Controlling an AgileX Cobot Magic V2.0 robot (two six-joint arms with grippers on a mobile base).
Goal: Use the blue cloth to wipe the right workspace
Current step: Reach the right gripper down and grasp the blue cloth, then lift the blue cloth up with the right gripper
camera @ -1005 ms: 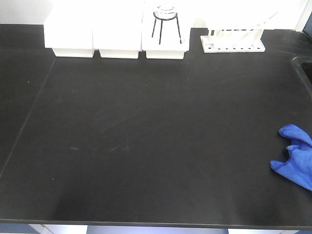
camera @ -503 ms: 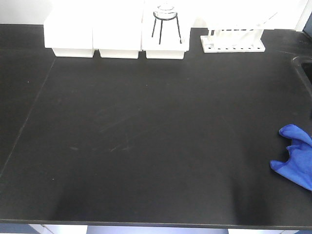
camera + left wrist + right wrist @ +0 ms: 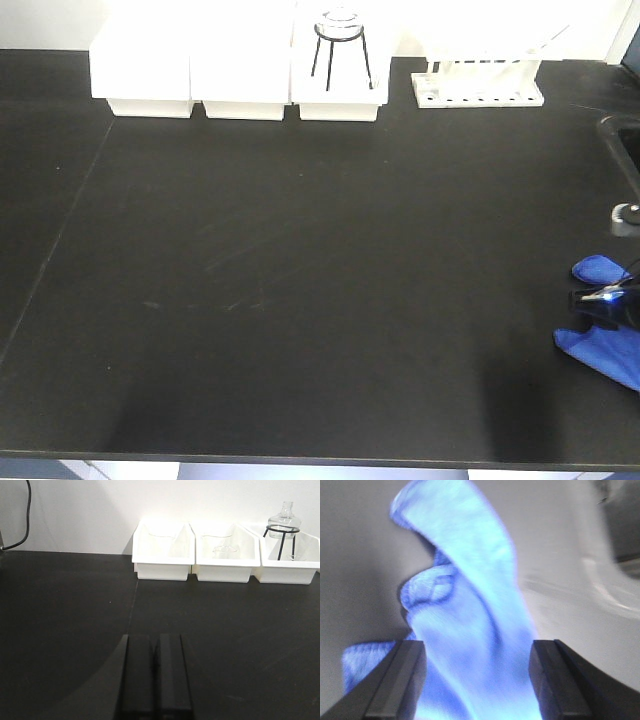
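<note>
Logged blue cloth (image 3: 604, 348) crumpled at right edge of bench (image 3: 300, 300), near side. Saw right hand (image 3: 476, 662) spread wide, straddling its raised fold, not yet gripping. Saw left hand (image 3: 156, 647) pinched shut, empty. Judged risk: catching only a loose fold, letting cloth slip or bunch mid-wipe.

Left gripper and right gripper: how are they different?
The left gripper has its jaws pressed together; the right gripper has its jaws wide apart. The left gripper holds nothing, while the right gripper has the blue cloth lying between its open jaws, not yet pinched. Both have dark, blocky jaws.
</note>
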